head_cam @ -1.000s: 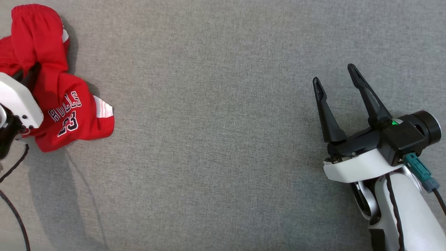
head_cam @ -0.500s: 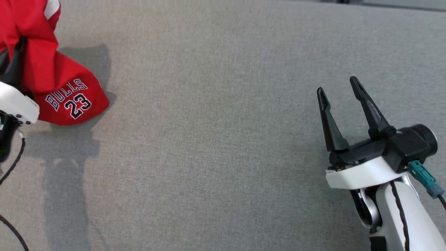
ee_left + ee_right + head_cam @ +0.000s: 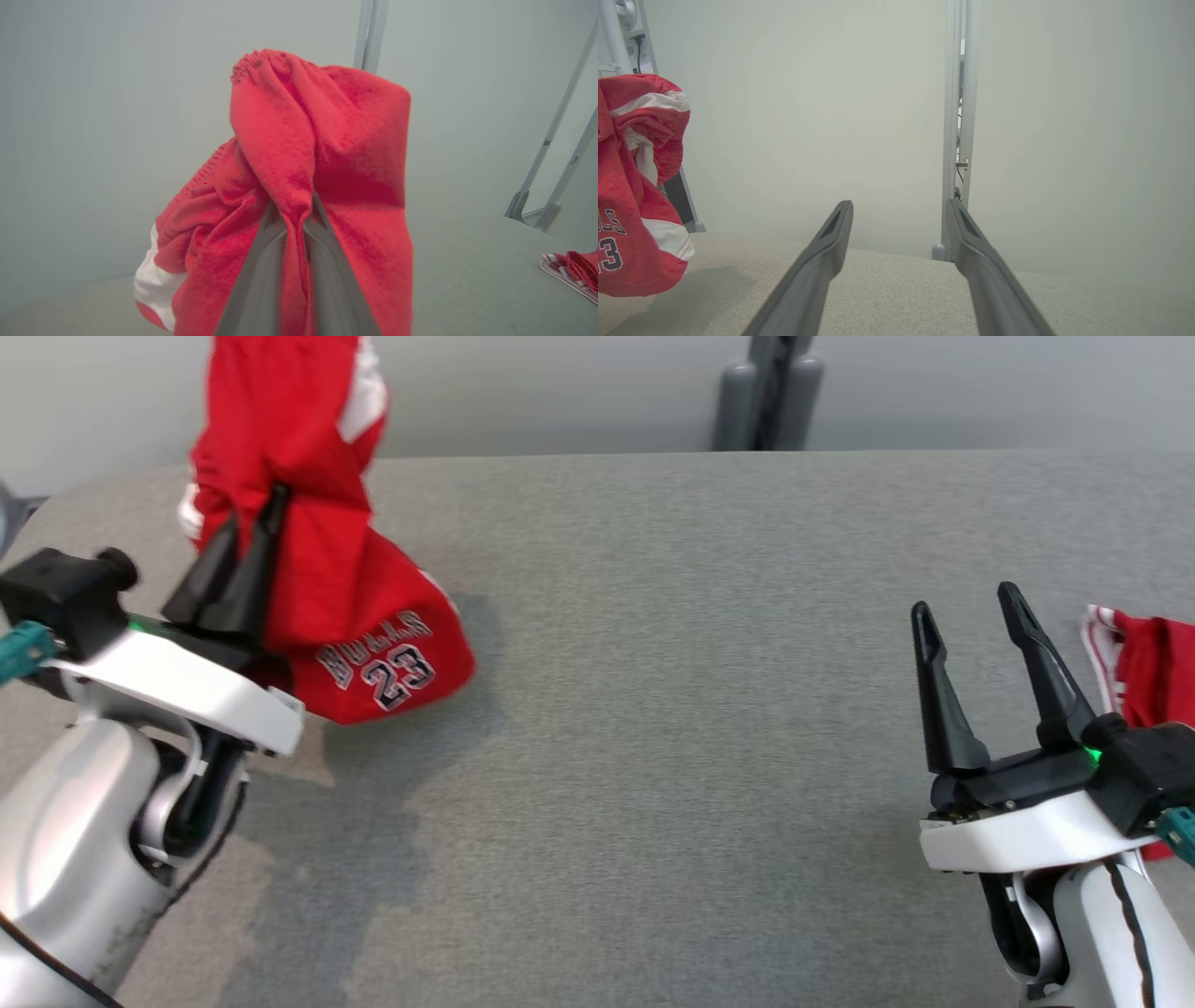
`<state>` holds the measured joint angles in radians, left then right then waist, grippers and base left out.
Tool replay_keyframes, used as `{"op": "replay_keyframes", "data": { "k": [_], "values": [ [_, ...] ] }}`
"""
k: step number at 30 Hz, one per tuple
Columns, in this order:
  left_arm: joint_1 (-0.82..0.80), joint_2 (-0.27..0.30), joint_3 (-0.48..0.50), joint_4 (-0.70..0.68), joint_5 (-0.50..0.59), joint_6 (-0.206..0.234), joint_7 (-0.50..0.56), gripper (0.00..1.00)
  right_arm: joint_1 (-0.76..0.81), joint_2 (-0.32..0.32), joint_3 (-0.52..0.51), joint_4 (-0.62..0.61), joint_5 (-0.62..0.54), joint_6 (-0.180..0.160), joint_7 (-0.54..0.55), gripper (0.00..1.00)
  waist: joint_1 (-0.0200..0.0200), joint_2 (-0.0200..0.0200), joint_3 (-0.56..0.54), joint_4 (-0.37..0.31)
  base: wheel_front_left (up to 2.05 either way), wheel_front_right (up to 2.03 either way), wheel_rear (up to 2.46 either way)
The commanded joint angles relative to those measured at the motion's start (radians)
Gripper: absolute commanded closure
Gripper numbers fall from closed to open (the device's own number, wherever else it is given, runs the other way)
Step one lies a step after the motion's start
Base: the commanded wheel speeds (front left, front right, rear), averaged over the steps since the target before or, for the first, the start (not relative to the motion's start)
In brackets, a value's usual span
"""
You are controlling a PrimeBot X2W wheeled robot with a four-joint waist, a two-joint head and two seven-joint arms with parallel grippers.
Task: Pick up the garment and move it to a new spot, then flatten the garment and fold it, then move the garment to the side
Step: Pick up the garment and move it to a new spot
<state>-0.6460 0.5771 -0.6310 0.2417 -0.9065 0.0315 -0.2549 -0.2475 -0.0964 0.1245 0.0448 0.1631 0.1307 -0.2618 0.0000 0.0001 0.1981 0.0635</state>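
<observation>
The left gripper is clenched on a pinched ridge of the red garment, with cloth bunched over and around both fingers. The garment hangs from that grip above the grey cloth-covered table. Its lobe printed "BULLS 23" sags below and just to the inside of the fingers. Whether that lobe brushes the tabletop cannot be told.

A gathered, elastic-looking band above the fingertips suggests shorts. The garment looks light, soft and limp, and it will likely drape and swing rather than hold a shape. A single pinch leaves it crumpled, so flattening probably calls for hold at two points along the band or a hem, which are thicker and less likely to slip.

The right gripper is released, with its jaws wide and nothing between them, well apart from the garment. Just beside it, on its outer side, lies a second red-and-white garment that could be snagged. The stretch of table between the two grippers is bare. A grey post stands beyond the far edge.
</observation>
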Motion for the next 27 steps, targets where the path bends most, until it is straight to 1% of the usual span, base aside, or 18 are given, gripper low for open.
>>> {"op": "replay_keyframes", "data": {
  "k": [1, 5, 8, 11, 19, 22, 27],
  "values": [
    [0.014, -0.001, -0.008, -0.034, 0.016, 0.019, 0.007, 1.0, 0.016, -0.006, -0.01, -0.009, 0.003, 0.0, -0.004, 0.0, 0.0, -0.0001, -0.017, -0.05, 0.0, 0.0, 0.0],
    [0.041, -0.019, -0.044, -0.125, 0.034, 0.068, 0.04, 1.0, 0.03, -0.003, -0.022, -0.033, 0.002, 0.0, -0.004, 0.0, 0.0, -0.0001, -0.007, -0.116, 0.0, 0.0, 0.0],
    [0.056, -0.055, -0.058, -0.152, 0.016, 0.092, 0.059, 1.0, 0.03, 0.004, -0.028, -0.054, 0.002, 0.0, -0.004, 0.0, 0.0, -0.0001, 0.008, -0.173, 0.0, 0.0, 0.0],
    [0.061, -0.075, -0.083, -0.142, 0.032, 0.11, 0.07, 1.0, 0.036, 0.012, -0.032, -0.066, 0.005, 0.0, -0.004, 0.0, 0.0, -0.0001, 0.027, -0.232, 0.0, 0.0, 0.0],
    [0.021, -0.16, -0.14, -0.028, 0.08, 0.126, 0.059, 1.0, 0.047, 0.032, -0.037, -0.098, 0.004, 0.0, -0.004, 0.0, 0.0, -0.0001, 0.084, -0.372, 0.0, 0.0, 0.0],
    [0.005, -0.176, -0.158, 0.032, 0.101, 0.128, 0.051, 1.0, 0.051, 0.039, -0.036, -0.107, 0.008, 0.0, -0.004, 0.0, 0.0, -0.0001, 0.095, -0.414, 0.0, 0.0, 0.0],
    [-0.005, -0.203, -0.193, 0.158, 0.124, 0.119, 0.058, 1.0, 0.068, 0.043, -0.038, -0.11, 0.018, 0.0, -0.004, 0.0, 0.0, -0.0001, 0.1, -0.456, 0.0, 0.0, 0.0]
  ]
}}
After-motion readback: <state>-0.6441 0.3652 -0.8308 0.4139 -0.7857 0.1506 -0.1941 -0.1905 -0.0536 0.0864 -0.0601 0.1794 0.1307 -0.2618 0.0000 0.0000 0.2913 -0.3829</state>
